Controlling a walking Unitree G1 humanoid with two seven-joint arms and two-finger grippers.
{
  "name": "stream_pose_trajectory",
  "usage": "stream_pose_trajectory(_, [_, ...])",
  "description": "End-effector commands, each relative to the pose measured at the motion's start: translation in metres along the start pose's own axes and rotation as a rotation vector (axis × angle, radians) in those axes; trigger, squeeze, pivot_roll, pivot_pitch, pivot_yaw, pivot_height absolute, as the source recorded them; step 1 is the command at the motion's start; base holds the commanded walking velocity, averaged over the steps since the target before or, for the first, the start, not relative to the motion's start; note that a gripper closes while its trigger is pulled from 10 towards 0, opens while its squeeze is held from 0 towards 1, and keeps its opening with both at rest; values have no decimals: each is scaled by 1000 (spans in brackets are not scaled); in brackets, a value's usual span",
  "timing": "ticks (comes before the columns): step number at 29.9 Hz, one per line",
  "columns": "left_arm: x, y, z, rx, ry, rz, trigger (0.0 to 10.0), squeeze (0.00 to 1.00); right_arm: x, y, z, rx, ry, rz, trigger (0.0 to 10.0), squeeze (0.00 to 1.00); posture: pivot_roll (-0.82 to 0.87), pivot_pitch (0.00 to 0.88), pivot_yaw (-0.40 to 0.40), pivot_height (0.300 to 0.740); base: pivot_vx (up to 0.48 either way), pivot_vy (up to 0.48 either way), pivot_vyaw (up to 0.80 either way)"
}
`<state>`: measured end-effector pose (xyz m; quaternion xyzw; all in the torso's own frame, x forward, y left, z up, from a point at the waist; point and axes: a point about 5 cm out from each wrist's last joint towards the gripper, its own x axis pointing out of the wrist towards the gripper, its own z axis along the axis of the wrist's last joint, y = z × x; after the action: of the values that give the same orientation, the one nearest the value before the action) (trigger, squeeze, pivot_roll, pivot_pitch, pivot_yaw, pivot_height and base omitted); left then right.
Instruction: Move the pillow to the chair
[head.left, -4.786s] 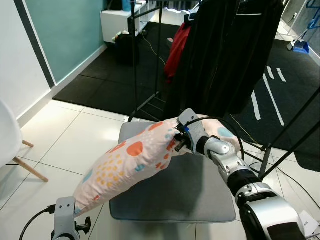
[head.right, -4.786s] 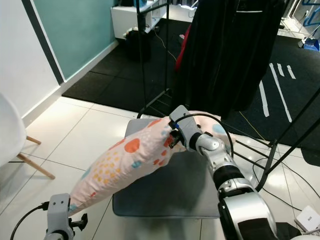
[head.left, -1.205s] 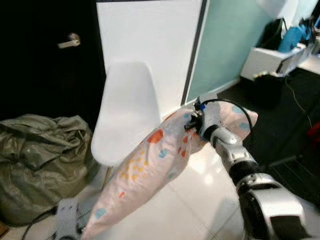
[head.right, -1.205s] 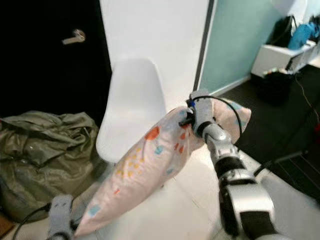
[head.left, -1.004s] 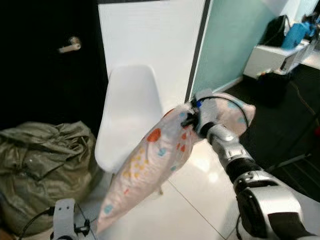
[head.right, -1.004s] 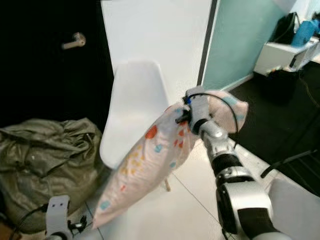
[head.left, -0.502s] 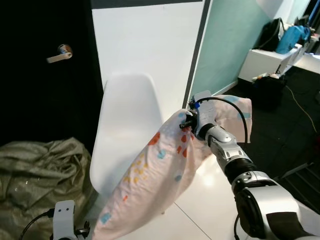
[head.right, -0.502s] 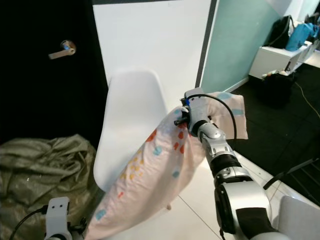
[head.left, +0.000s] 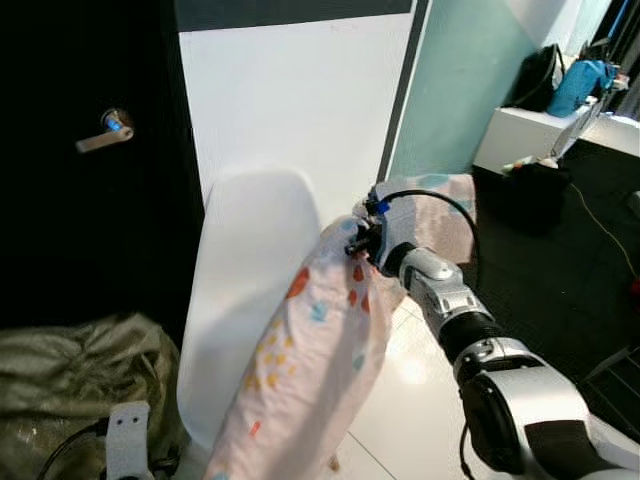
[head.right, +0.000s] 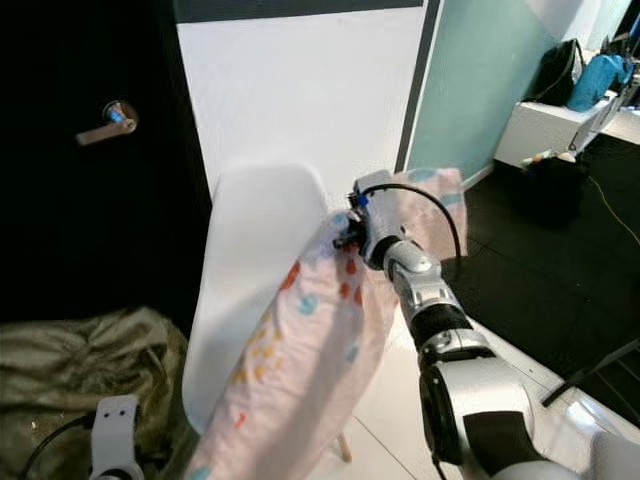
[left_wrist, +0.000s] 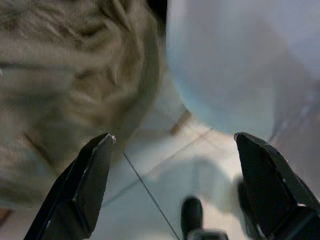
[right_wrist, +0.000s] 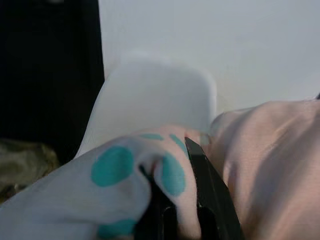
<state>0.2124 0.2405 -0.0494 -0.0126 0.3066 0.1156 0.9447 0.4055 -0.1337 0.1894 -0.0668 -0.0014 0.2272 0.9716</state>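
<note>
My right gripper (head.left: 358, 240) raised in front of me, fingers (right_wrist: 207, 187) pinched on upper end of pillow (head.left: 315, 360). Pillow hangs long and slanted down toward my left, spotted fabric draped in front of white chair (head.left: 245, 290), lower end out of frame. I can't tell if it touches seat. My left gripper (left_wrist: 172, 187) low, fingers spread wide, nothing between them, pointing at floor (left_wrist: 165, 172) by olive bag (head.left: 70, 375). Chair stands against white wall (head.left: 290, 100), dark door (head.left: 90, 180) to its left.
</note>
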Motion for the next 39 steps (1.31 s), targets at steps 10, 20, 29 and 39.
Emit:
stream_pose_trajectory(10, [-2, -1, -7, -8, 20, 28, 10000, 0, 9, -5, 43, -17, -150, -40, 10000, 0, -130, 10, -76, 740, 0, 0, 628])
stream_pose_trajectory(20, [-3, -2, -7, 3, 13, 28, 10000, 0, 22, -4, 79, -7, -158, -126, 10000, 0, -111, 12, -83, 740, 0, 0, 0])
stream_pose_trajectory(29, [-5, -2, -10, 4, 6, 29, 10000, 0, 21, -11, 64, 209, -76, -274, 10000, 0, -87, 41, -93, 740, 0, 0, 0])
stream_pose_trajectory(39, [-11, 3, -19, 10, -6, 35, 10000, 0, -19, -48, -20, 231, 191, -598, 10000, 0, -42, 102, -84, 740, 0, 0, 0])
